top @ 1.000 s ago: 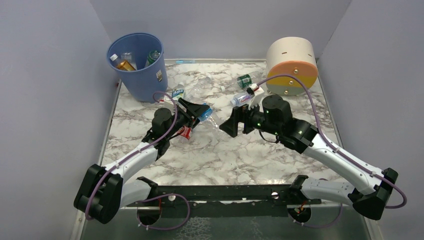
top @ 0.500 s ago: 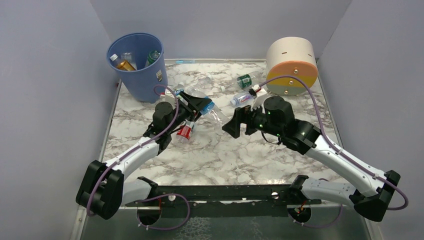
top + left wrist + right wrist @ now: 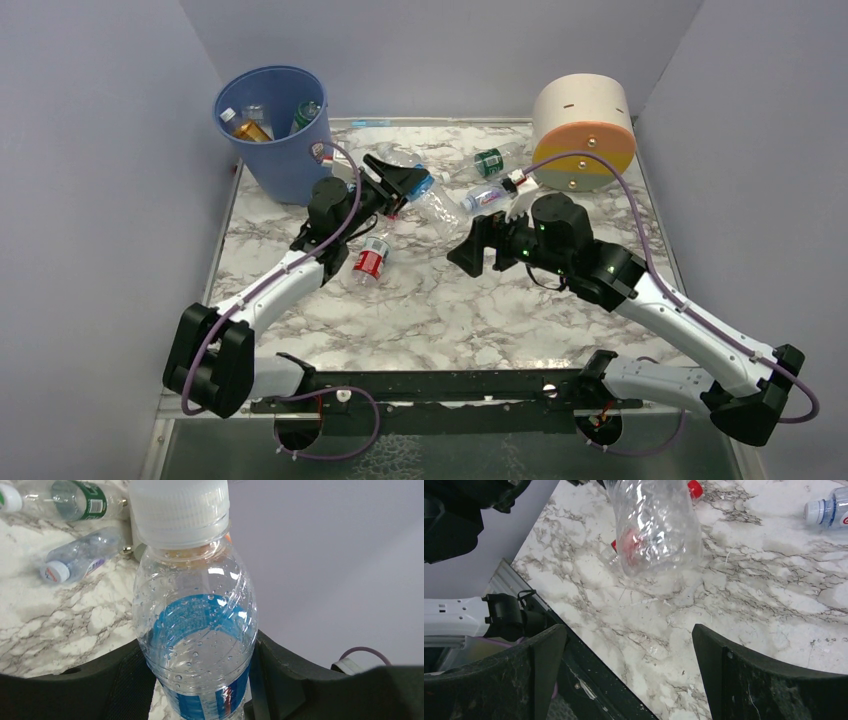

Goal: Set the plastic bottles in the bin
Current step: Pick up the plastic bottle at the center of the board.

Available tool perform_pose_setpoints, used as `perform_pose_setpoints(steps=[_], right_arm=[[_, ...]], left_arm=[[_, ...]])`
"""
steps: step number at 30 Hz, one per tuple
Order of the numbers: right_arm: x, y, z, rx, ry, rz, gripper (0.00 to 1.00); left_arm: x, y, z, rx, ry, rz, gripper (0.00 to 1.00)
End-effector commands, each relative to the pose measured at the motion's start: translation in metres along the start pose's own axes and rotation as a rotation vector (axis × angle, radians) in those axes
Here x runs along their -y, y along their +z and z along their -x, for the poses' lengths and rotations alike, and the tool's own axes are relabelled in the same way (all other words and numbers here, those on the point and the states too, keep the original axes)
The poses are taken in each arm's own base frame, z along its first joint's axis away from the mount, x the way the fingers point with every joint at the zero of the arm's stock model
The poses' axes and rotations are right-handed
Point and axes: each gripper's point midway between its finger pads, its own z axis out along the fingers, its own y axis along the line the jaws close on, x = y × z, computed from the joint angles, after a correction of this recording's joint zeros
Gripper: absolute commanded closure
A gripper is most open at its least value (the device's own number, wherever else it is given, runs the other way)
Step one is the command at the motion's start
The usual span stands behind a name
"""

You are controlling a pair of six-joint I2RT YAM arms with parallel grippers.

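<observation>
Jaws of left gripper [image 3: 408, 184] grasp blue-labelled bottle [image 3: 195, 630], centre frame; right gripper [image 3: 630, 645] jaws released; bin [image 3: 280, 165] upper left.

Left arm stretched forward, left hand [image 3: 405, 183] clamped on blue-label bottle [image 3: 195, 630] (held aloft), right hand [image 3: 468, 245] spread wide

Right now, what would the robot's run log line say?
left jaws: shut on blue-label bottle | right jaws: open, empty | bin: bottle not yet in | red-label bottle: lying on table
</observation>
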Motion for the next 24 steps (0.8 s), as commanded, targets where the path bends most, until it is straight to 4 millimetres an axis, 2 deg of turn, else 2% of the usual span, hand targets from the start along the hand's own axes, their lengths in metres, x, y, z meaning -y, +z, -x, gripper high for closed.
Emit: perform_pose_setpoints(steps=[1,3,6,11,17,24], right_arm=[[0.003,-0.006,-0.002,0.011,0.011,-0.018,0.01],[0.003,-0.007,-0.004,0.010,0.016,-0.016,0.01],[0.004,-0.009,-0.007,0.007,0.022,-0.017,0.00],[0.005,-0.010,-0.011,0.003,0.031,-0.016,0.01],[0.005,-0.008,-0.016,-0.011,0.042,-0.006,0.00],[0.005,-0.006,-0.021,-0.027,0.049,-0.002,0.00]], left_arm=[[0.032,0.011,0.024,0.022,0.084,-0.075,0.37],[0.046,0.017,0.039,0.031,0.117,-0.094,0.37],[0.054,0.023,0.063,0.040,0.145,-0.109,0.37],[0.061,0.025,0.109,0.083,0.182,-0.113,0.37],[0.068,0.019,0.162,0.154,0.236,-0.109,0.37],[0.083,-0.001,0.204,0.217,0.299,-0.128,0.37]])
